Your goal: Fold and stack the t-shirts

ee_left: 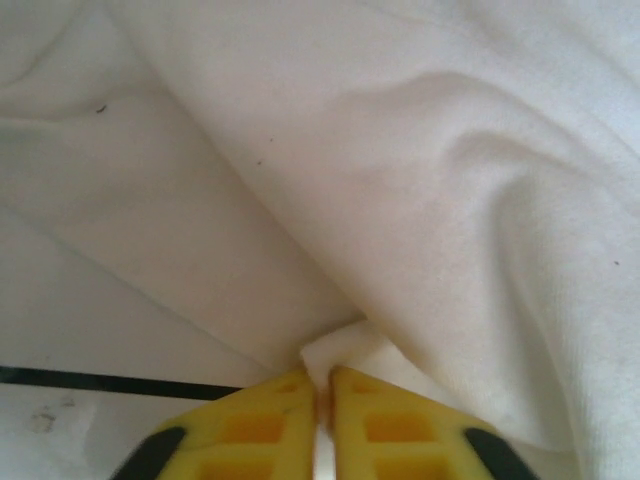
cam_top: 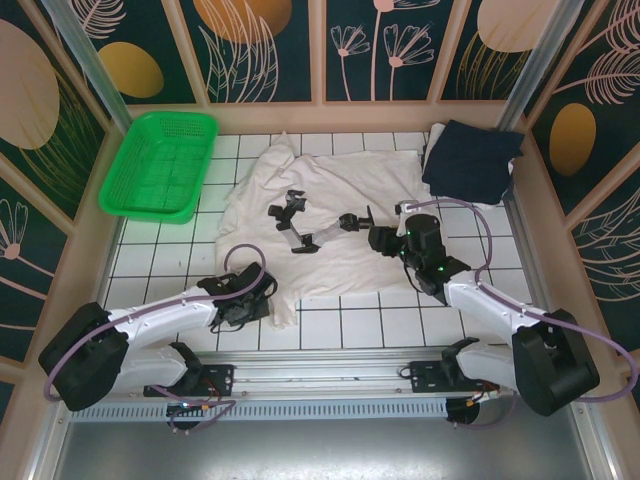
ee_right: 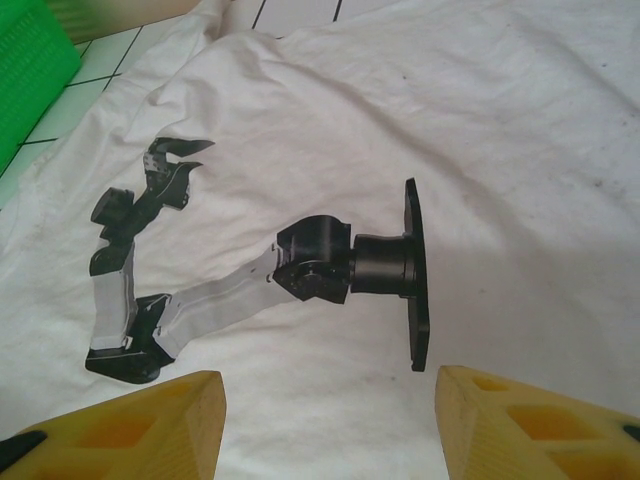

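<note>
Cream t-shirt (cam_top: 335,195) lies crumpled at frame centre, arm print (cam_top: 300,228) face up. Navy t-shirt (cam_top: 470,158) is folded upper right, at cream one's corner. Left gripper (ee_left: 322,400) clamped on cream hem fold, lower left of shirt. Right gripper (ee_right: 330,400) jaws apart above print, holding nothing. We judge fold just starting: right should pinch matching edge, then both lift level so cloth doesn't bunch. White tiled table (cam_top: 340,325), green basket (cam_top: 160,165) upper left, leaf-pattern walls (cam_top: 260,50) around.
</note>
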### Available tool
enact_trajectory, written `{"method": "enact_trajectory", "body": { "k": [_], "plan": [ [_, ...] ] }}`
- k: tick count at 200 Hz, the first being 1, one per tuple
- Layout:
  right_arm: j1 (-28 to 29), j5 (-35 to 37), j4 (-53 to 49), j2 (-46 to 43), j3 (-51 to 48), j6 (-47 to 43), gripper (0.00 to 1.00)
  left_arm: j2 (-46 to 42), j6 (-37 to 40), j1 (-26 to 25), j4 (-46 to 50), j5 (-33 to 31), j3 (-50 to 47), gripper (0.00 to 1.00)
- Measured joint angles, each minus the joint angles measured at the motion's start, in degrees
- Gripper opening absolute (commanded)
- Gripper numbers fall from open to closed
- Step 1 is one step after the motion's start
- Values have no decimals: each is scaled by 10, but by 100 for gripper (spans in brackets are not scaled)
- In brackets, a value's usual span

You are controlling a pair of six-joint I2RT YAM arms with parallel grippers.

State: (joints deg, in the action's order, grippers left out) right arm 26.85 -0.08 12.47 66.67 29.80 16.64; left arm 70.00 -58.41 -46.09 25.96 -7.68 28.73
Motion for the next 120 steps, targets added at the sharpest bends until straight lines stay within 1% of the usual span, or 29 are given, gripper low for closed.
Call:
{"method": "enact_trajectory", "body": {
  "k": [24, 84, 120],
  "plan": [
    [-2, 0, -8, -5, 0, 2, 58, -14, 9, 0, 18, -6, 5, 0],
    [-2, -1, -23, -33, -3, 2, 58, -93, 14, 0, 150, -59, 97, 0],
    [-2, -10, -24, -33, -3, 2, 58, -106, 23, 0, 214, -63, 118, 0]
  ]
}}
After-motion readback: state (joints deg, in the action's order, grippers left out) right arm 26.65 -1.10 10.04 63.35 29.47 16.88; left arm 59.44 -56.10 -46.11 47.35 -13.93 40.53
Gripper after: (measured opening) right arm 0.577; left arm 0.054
